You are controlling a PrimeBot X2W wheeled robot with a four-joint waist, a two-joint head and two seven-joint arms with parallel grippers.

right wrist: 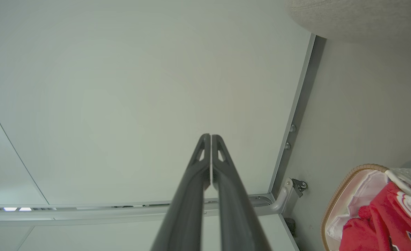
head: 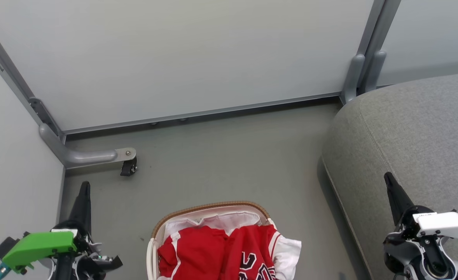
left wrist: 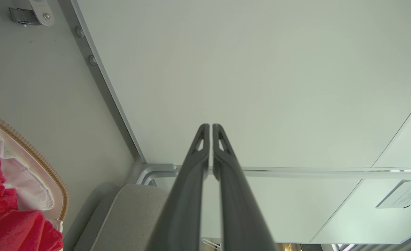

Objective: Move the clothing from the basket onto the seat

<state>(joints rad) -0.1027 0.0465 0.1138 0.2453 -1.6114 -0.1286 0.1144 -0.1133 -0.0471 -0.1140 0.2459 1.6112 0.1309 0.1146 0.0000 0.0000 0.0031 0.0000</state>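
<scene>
Filling oval woven-rimmed basket [head: 209, 205]: crumpled red clothing [head: 198, 252].

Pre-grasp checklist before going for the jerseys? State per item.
1. Jerseys in basket, exposed on top: ok.
2. Left gripper open: not ok, shut, empty.
3. Right gripper open: not ok, shut, empty.
4. Seat free where visible: ok.
5. Floor between basket and seat bare: ok.
6. Liner free of the jerseys: cannot tell.
</scene>
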